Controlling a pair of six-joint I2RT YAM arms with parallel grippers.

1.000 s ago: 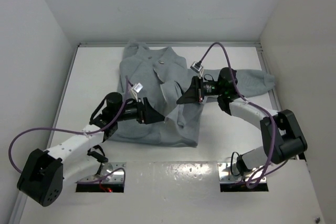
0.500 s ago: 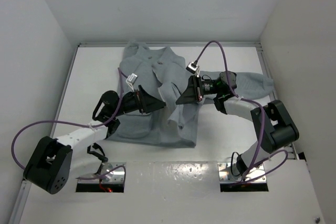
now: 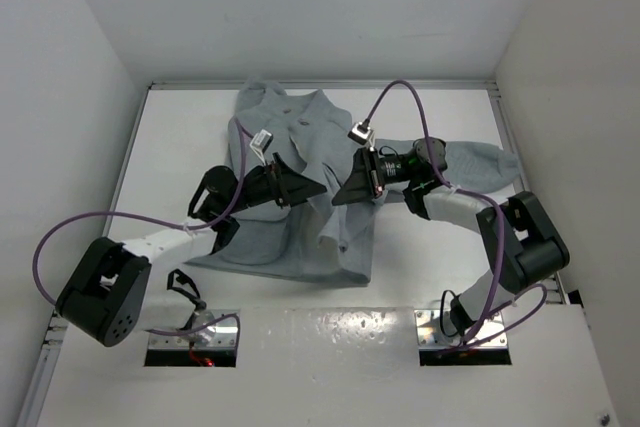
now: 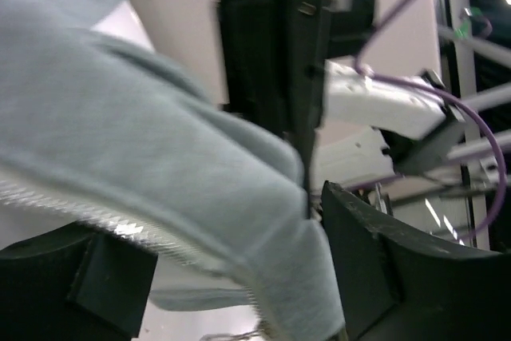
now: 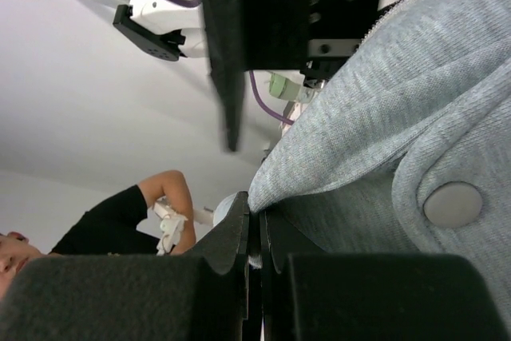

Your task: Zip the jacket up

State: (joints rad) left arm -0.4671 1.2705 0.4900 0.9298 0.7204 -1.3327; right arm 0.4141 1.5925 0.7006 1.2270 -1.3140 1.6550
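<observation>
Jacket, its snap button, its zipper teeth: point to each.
jacket (image 3: 290, 247), top external view, lower left panel.
snap button (image 5: 453, 204), right wrist view, its centre.
zipper teeth (image 4: 80, 212), left wrist view, toothed edge.

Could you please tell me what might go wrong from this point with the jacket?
1. The right fingers pinch only a thin fold of the jacket; it could slip free under tension.
2. The left fingers stand open around bunched cloth and the zipper teeth; closing here may catch loose cloth instead of a clean edge.
</observation>
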